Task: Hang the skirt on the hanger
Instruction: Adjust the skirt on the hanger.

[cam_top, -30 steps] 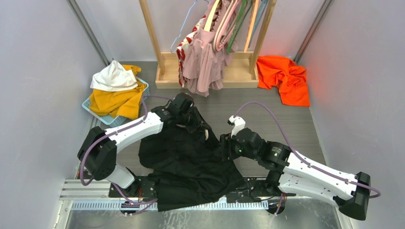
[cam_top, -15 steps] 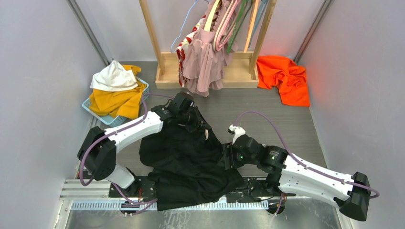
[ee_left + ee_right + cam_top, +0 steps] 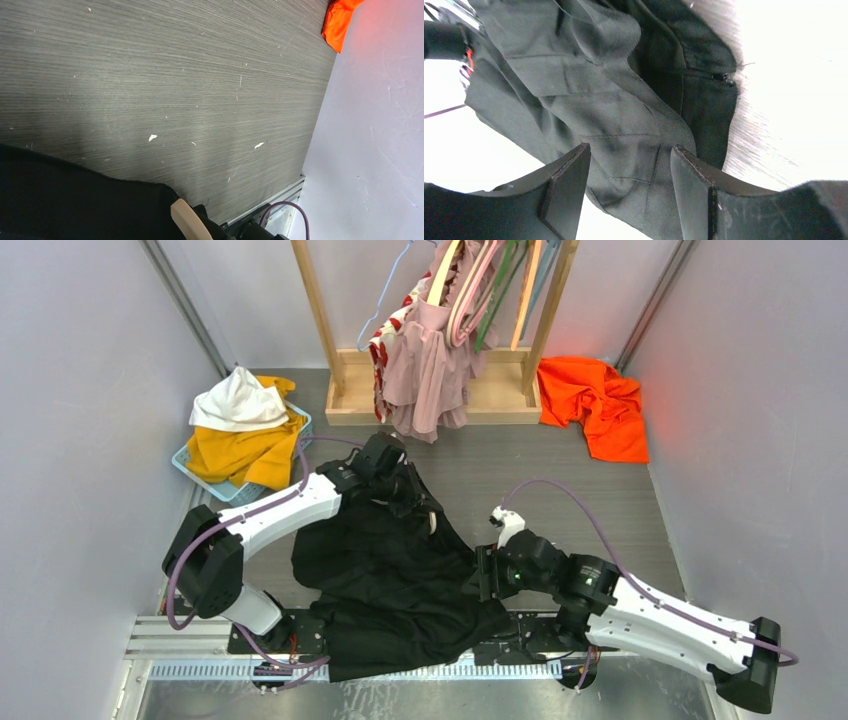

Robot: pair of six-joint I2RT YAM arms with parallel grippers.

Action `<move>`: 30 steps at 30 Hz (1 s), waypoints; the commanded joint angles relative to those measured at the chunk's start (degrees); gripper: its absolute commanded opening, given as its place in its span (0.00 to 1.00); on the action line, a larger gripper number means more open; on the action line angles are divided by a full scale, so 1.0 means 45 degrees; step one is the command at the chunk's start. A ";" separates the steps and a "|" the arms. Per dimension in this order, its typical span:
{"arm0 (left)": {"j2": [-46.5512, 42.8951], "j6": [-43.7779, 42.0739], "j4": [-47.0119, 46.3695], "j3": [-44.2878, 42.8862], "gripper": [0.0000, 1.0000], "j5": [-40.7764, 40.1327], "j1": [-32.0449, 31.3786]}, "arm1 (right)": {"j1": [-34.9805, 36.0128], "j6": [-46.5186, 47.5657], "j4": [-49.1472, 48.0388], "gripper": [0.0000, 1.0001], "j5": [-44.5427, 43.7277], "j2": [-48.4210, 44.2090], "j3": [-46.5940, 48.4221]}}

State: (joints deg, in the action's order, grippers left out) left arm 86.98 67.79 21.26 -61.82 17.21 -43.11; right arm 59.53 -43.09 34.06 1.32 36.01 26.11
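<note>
The right gripper (image 3: 482, 575) hangs low at the right-hand edge of the black skirt (image 3: 390, 585), its jaws spread apart with nothing between them; in the right wrist view the two dark fingers (image 3: 559, 200) frame creased black cloth just beyond their tips, and a zip end (image 3: 724, 76) shows on the cloth further out and off to one side; whether the tips touch the cloth I cannot tell.

The skirt lies crumpled on the grey table (image 3: 570, 480), stretching from the left gripper (image 3: 408, 490) at its far end down to the near edge between the two arm bases. The left gripper sits on that far end, black against black; its fingers are outside its own wrist view, so whether it is pinching the cloth or the hanger cannot be told. Just below that camera the pale end of the hanger (image 3: 189, 222) shows at the skirt's edge; bare table lies ahead of it.

Beyond the left gripper stands a wooden rack (image 3: 350, 405) hung with garments (image 3: 425, 360); to the gripper's left is a blue basket (image 3: 187, 464) heaped with yellow and white cloth; far beyond the right gripper an orange cloth (image 3: 595, 405) lies by the wall.
</note>
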 commanded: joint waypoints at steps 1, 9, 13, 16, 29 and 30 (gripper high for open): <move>-0.0374 -0.0897 -0.0235 -0.0397 0.00 0.0207 0.0030 | 0.0055 -0.0267 0.0768 0.65 -0.1594 -0.0146 0.1121; -0.0795 -0.1016 -0.0063 -0.0103 0.00 0.0183 0.0034 | 0.0073 -0.0670 0.0268 0.65 -0.1447 0.0515 0.0617; -0.0876 -0.1062 0.0025 -0.0189 0.00 0.0204 0.0030 | 0.0072 -0.1031 -0.0373 0.64 -0.0788 0.0333 0.0159; -0.0898 -0.1060 0.0013 -0.0187 0.00 0.0216 0.0032 | 0.0073 -0.1217 -0.0891 0.64 0.0207 0.0014 -0.0125; -0.0952 -0.1262 0.0207 -0.0509 0.00 0.0176 0.0040 | 0.0072 -0.1524 -0.1153 0.51 0.2976 0.0007 -0.0412; -0.0975 -0.1288 0.0268 -0.0560 0.00 0.0147 0.0034 | 0.0068 -0.1450 -0.0935 0.51 0.2793 -0.0084 -0.0404</move>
State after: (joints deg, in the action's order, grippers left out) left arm 84.71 65.49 22.24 -61.82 18.06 -43.11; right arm 59.57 -49.95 27.49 13.30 35.92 21.98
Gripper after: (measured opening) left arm 0.192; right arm 0.508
